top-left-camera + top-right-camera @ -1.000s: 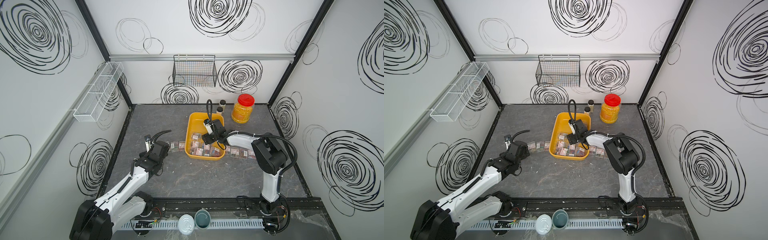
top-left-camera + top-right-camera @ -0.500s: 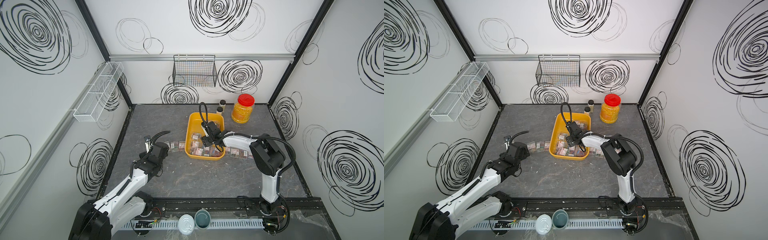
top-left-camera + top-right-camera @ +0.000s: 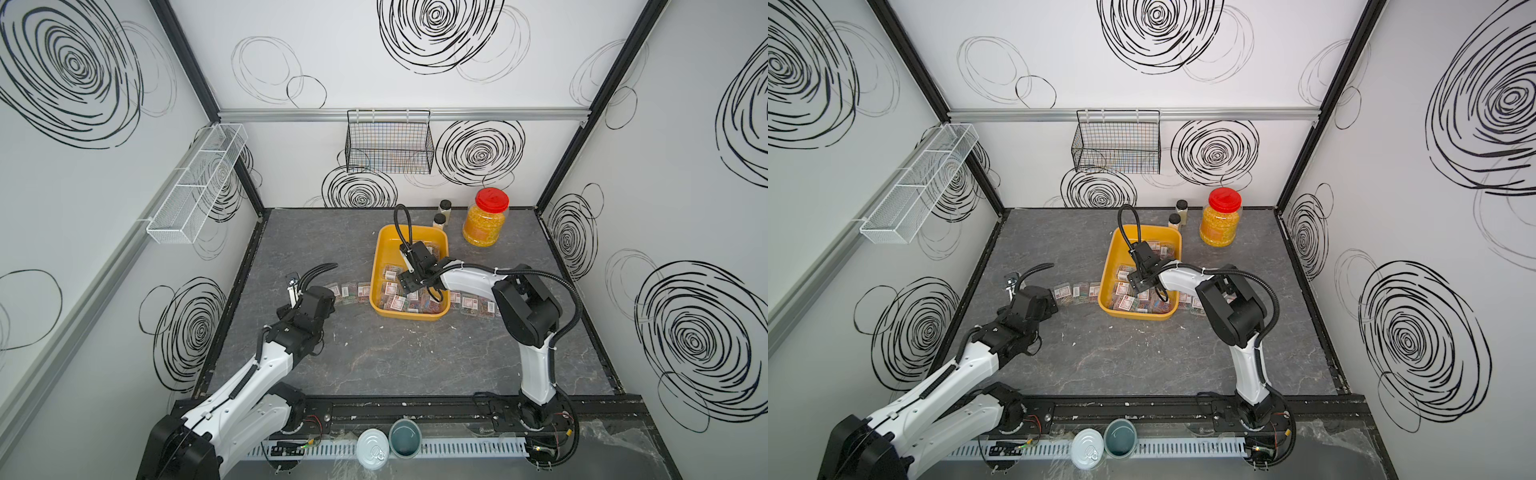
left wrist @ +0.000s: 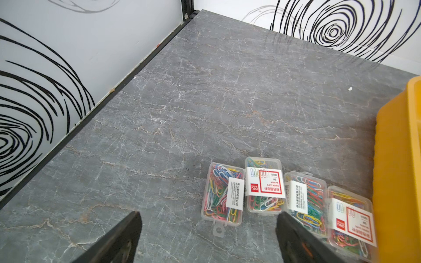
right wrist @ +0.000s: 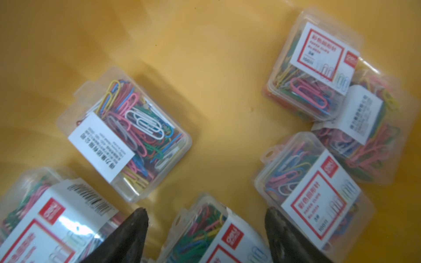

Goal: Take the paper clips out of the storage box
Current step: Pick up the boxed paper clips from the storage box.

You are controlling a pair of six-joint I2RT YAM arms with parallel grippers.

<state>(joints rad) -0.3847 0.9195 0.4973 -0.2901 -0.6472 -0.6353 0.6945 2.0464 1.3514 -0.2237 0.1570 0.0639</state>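
The yellow storage box (image 3: 376,274) (image 3: 1108,274) sits mid-table with several clear cases of paper clips (image 3: 392,274) inside. More cases lie in a row on the table to its left (image 3: 349,289) and to its right (image 3: 473,300). My right gripper (image 3: 409,282) (image 3: 1140,283) (image 5: 206,211) is down inside the box, open, with one case (image 5: 205,234) between its fingers and a gap on each side. My left gripper (image 3: 328,301) (image 4: 208,215) hangs open over the table beside the left row (image 4: 224,195), holding nothing.
A red-lidded jar (image 3: 485,220) and two black-capped bottles (image 3: 444,206) stand behind the box. A black wire basket (image 3: 388,141) hangs on the back wall and a white mesh shelf (image 3: 195,187) on the left wall. A can (image 3: 372,448) and cup (image 3: 405,436) sit at the front rail.
My right gripper has shifted a little leftward inside the box, over the cases. The left arm has hardly moved.
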